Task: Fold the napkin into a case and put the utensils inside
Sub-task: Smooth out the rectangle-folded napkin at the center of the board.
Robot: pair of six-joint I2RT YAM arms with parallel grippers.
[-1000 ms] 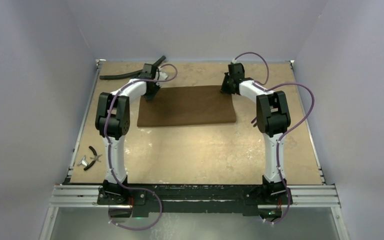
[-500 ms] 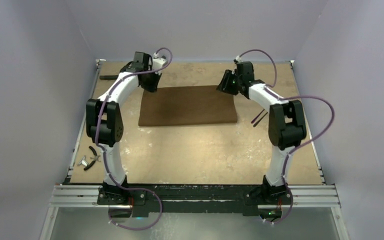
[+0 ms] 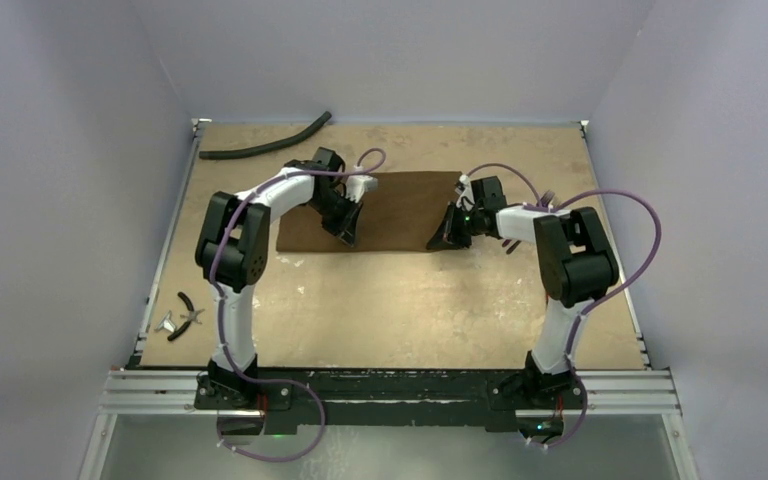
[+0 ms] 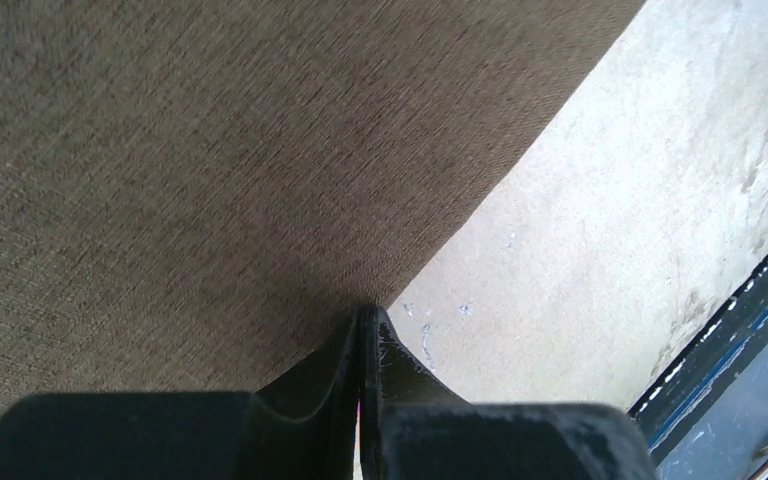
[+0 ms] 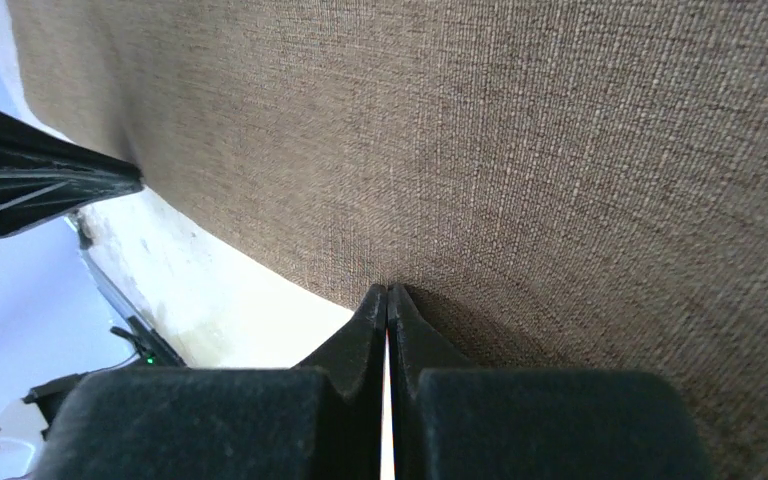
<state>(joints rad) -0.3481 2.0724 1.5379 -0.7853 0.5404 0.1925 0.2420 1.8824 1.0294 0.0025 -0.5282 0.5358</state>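
Note:
The brown napkin (image 3: 390,205) lies flat on the table, wider than deep. My left gripper (image 3: 346,234) is shut, its tips pressed on the cloth by the near edge, left of middle. In the left wrist view the napkin (image 4: 210,150) fills the upper left and the left gripper (image 4: 365,312) touches its border with nothing between the jaws. My right gripper (image 3: 442,238) is shut too, tips down on the napkin near its near right corner. The right wrist view shows the right gripper (image 5: 388,290) on the weave (image 5: 520,150). Of the utensils two dark handle ends show below the right forearm and metal heads above it.
A black curved hose (image 3: 260,146) lies at the far left. Black-handled pliers (image 3: 189,311) and a small metal piece (image 3: 167,325) sit near the left edge. A metal rail (image 3: 390,388) runs along the near side. Purple cables loop off both arms.
Both arms have swung from the napkin's far corners over to its near edge. Both grippers have closed. The napkin has kept its place.

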